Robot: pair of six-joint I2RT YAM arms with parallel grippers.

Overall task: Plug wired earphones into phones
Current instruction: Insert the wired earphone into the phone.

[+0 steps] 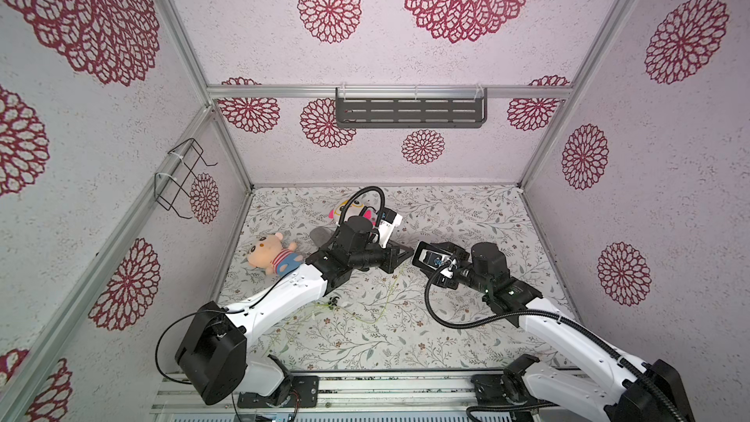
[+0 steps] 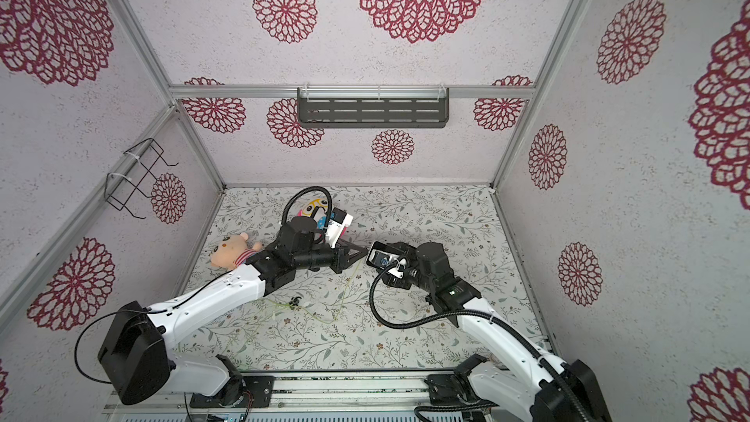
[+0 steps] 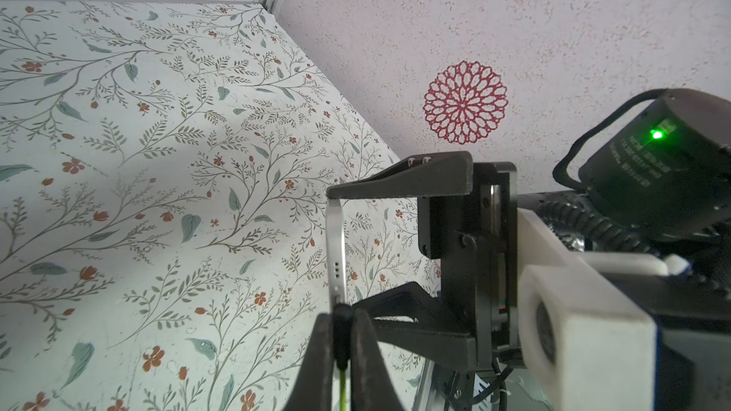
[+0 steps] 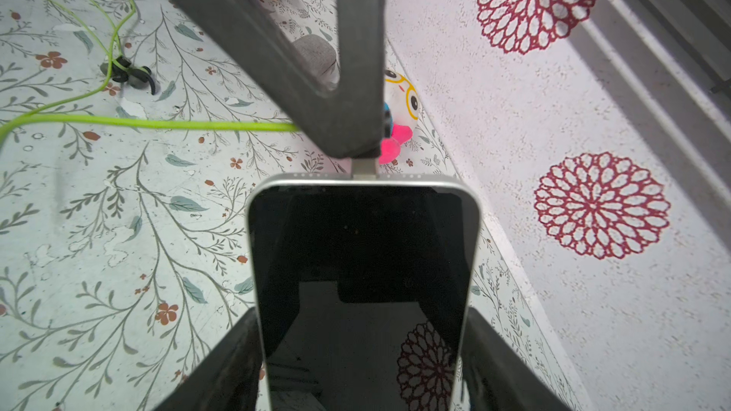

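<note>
Wired earphones (image 4: 158, 125), a long thin yellow-green cable ending in small black earbuds (image 1: 333, 301), lie slack on the pale floral-printed table (image 1: 365, 347), nearest the arm bases. In both top views the earbuds sit at about 8 o'clock from the flat glossy black phone (image 1: 424, 255). Further in, the dark grey two-fingered left gripper (image 4: 350, 142) is pinched together on the earphones' small dark plug (image 3: 341, 330), with the cable trailing out behind it. The plug's metal tip touches the port in the phone's short silver edge; depth of insertion cannot be determined. The right gripper (image 4: 362, 310) has its jaws spread wide and clamped on the phone's two long sides, the screen facing its wrist camera. Beyond, at 9 o'clock from the phone, lies a grey felt-like pouch (image 1: 320, 235), partly hidden by the left arm, and past it a peach plush doll in a striped top (image 1: 270, 255). A round white-and-pink toy with yellow-ringed eyes (image 1: 351, 207) lies at 10 o'clock, near the back wall. Farthest, a dark slotted metal shelf (image 1: 410, 111) hangs on the back wall at 12 o'clock, and a black wire rack (image 1: 178, 180) on the side wall at 10 o'clock.
</note>
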